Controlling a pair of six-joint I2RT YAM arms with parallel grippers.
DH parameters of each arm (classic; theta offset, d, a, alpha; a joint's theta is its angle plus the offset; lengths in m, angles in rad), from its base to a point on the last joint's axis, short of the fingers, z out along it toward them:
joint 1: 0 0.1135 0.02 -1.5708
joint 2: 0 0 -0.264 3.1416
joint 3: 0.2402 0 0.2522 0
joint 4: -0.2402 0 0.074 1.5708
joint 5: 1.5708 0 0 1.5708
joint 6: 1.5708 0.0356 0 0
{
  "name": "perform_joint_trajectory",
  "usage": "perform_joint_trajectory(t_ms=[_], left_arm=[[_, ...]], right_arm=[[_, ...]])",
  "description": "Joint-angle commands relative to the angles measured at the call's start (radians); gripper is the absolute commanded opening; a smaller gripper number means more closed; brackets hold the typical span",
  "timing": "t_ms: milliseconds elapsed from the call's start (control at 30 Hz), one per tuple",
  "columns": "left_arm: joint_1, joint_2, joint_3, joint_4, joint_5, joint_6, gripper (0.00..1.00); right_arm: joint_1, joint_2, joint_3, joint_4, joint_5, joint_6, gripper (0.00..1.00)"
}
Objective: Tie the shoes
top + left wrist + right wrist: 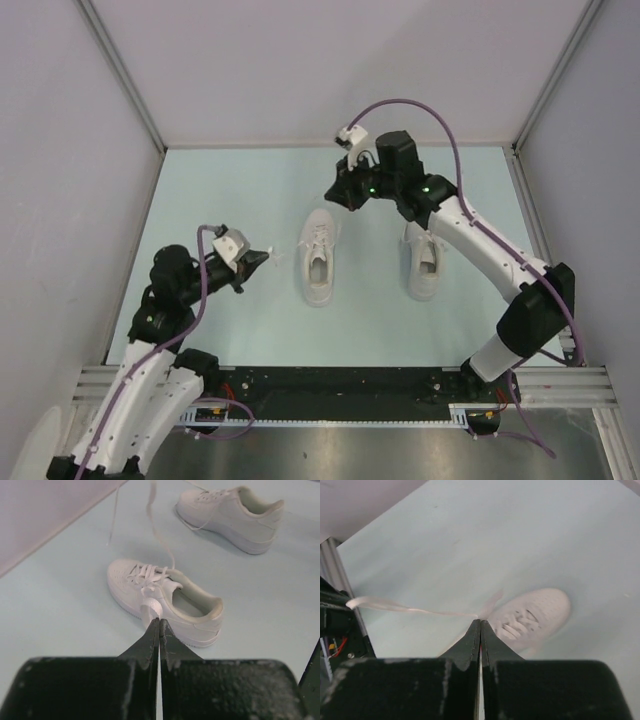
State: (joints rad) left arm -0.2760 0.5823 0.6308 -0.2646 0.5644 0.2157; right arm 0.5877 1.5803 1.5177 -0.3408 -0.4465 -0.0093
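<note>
Two white shoes lie side by side on the pale blue table, the left shoe (pixel 320 262) (pixel 165 602) (pixel 532 617) and the right shoe (pixel 423 265) (pixel 235 512). My left gripper (pixel 264 258) (pixel 159 622) hovers to the left of the left shoe, shut on one lace (pixel 151 608) of it. My right gripper (pixel 337 193) (pixel 480 622) hangs above that shoe's toe end, shut on its other lace (pixel 410 610) (pixel 152 525), which rises from the eyelets and trails off to one side. The right arm reaches over the right shoe and covers part of it.
Grey walls (pixel 60 150) with aluminium posts close in the table on the left, back and right. A black rail (pixel 340 385) carrying the arm bases runs along the near edge. The right arm's purple cable (pixel 420 108) loops above the wrist.
</note>
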Motion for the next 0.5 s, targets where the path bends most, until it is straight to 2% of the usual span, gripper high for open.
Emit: perform_joint_trajectory(t_ms=[0,167,267,467], left_arm=[[0.004,-0.111,-0.052,-0.045,0.164,0.163,0.00],[0.001,-0.179,-0.048,-0.204,0.196,0.437,0.00],[-0.008,-0.205,-0.048,-0.272,0.221,0.526,0.00],[-0.019,-0.214,-0.062,-0.346,0.249,0.567,0.00]], right_arm=[[0.093,0.104,0.117,-0.052,-0.060,-0.031,0.00],[0.150,0.222,0.226,-0.055,-0.125,0.003,0.00],[0.196,0.306,0.298,-0.056,-0.178,0.005,0.00],[0.273,0.417,0.338,-0.044,-0.195,0.026,0.00]])
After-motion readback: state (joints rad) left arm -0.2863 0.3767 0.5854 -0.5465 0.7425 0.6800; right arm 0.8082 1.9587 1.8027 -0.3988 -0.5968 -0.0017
